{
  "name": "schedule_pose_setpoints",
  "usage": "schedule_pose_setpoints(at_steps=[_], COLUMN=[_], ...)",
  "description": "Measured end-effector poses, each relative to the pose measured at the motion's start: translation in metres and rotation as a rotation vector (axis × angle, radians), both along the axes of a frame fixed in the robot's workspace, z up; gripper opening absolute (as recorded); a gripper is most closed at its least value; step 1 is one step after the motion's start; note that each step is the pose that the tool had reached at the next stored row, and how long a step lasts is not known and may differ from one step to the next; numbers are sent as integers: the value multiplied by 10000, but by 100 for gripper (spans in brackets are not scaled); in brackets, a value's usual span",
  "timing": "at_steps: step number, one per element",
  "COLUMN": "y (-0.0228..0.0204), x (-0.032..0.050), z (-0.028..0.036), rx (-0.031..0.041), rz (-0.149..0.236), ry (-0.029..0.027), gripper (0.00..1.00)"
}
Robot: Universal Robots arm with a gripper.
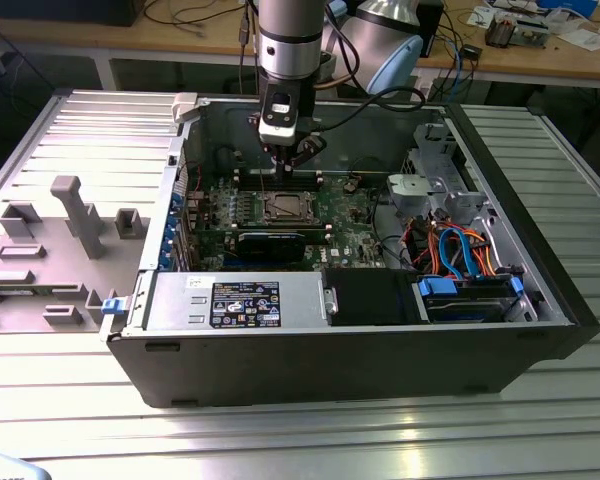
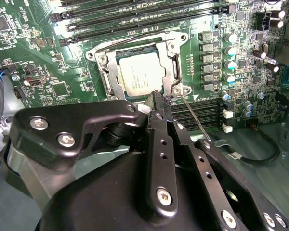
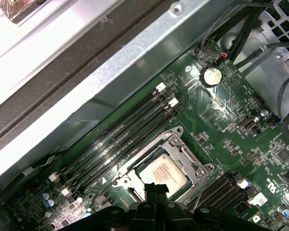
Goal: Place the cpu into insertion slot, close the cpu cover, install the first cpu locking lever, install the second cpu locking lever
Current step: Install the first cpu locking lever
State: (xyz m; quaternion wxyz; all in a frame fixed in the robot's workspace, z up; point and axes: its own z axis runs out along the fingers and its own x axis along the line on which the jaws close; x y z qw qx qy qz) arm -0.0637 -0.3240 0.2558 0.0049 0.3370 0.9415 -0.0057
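1. Across the exterior view, the open computer case [image 1: 540, 330] lies on a slatted metal table [image 1: 280, 440]. There is bare table toward six o'clock and grey fixture blocks [image 1: 75, 215] stand toward nine o'clock. The arm [image 1: 290, 40] reaches in from twelve o'clock, and the gripper [image 1: 285, 165] hangs just above the insertion slot [image 1: 270, 210] on the green circuit board [image 1: 350, 235]. A label [image 1: 245, 303] sits on the silver box at the case's six o'clock wall, its print too small to tell
2. Seen in the second wrist view, the cpu [image 2: 139, 74] lies in the slot with the cpu cover [image 2: 108, 79] down around it. The gripper [image 2: 157, 98] has its fingers pressed together with nothing between them, its tip just beside the cover's corner. A thin locking lever [image 2: 195, 116] slants away across the memory slots [image 2: 135, 14]
3. Seen in the first wrist view, more memory slots [image 3: 125, 137] fill the room between the socket and the case wall [image 3: 111, 72], and a coin battery [image 3: 212, 76] sits well apart
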Motion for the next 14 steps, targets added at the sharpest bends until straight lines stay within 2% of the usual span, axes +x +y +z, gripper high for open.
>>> schedule_pose_setpoints(at_steps=[14], y=[0], x=[0], z=[-1], rx=[3], rz=[157], ry=[0], gripper=[11])
